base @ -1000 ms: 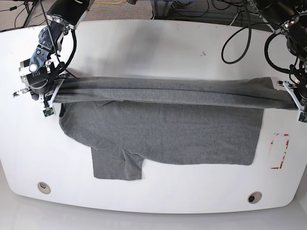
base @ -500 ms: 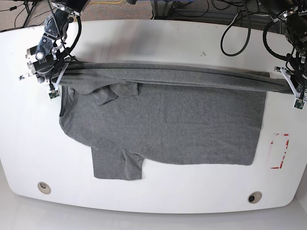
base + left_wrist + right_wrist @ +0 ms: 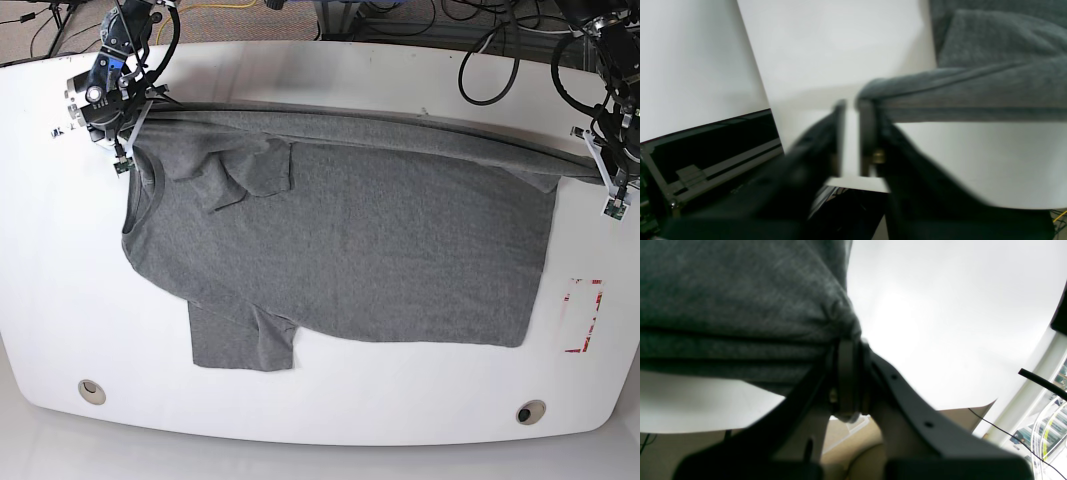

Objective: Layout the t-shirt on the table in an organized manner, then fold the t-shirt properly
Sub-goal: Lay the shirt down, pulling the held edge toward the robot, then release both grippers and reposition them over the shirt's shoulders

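— Why is the table [image 3: 330, 75] left so bare at the back?

— Room to spread, I'd say; the t-shirt [image 3: 350, 240] takes up most of the middle of it, body flat, one sleeve [image 3: 243, 340] poking out toward the near edge, the other sleeve [image 3: 245, 165] folded over on top near the collar; only the far edge of the cloth is off the surface, drawn into a taut line between the two arms.

— So both arms are holding it?

— Not quite alike; the right gripper [image 3: 848, 353], at the collar end, is pressed together on a bunch of grey cloth, you can see the knit puckered right where the fingers meet; the left gripper [image 3: 850, 106], at the hem end, has its fingers slightly apart with bare white showing between them, and the hem corner [image 3: 873, 93] lies against the outer side of one finger rather than in the gap; my guess is it is letting go.

— Why hold it by the far edge at all?

— To pull the shirt out full length, I'd judge; held at both ends like that, the cloth hangs straight and can be set down without bunching.

— Any boxes or bins about?

— None on the table that I can see; just two metal grommets [image 3: 91, 391] near the front and a red-and-white sticker [image 3: 583, 315] beside the hem; nothing sits in or on them.
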You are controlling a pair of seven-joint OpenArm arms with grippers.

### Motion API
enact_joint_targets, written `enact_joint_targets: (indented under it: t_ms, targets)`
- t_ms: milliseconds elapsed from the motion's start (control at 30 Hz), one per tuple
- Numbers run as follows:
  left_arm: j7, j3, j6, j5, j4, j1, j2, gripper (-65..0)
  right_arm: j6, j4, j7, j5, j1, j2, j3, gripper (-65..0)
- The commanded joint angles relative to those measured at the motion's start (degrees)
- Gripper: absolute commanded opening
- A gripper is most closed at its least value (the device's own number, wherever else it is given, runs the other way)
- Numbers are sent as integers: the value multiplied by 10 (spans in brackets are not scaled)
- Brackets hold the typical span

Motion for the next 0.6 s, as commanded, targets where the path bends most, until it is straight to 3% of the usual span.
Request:
enact_joint_targets:
  t_ms: [0,167,233,400,567]
  targets:
    - [-2,-5,5,15,9,8,-13,-439,-5,10,-7,-23,-1,9,4,-606]
    - [-2,-5,5,15,9,13,-12,-239,-5,10,-7,-23,-9,9,2,-474]
    - [-2,-5,5,16,7,13,-12,-175,-5,10,-7,-23,-13,9,3,-384]
    - [-2,-5,5,16,-3,12,-14,-151,-5,10,-7,-23,-28,10,0,-244]
    - [-2,-5,5,15,-3,9,-24,-151,-5,10,-7,-23,-28,10,3,-173]
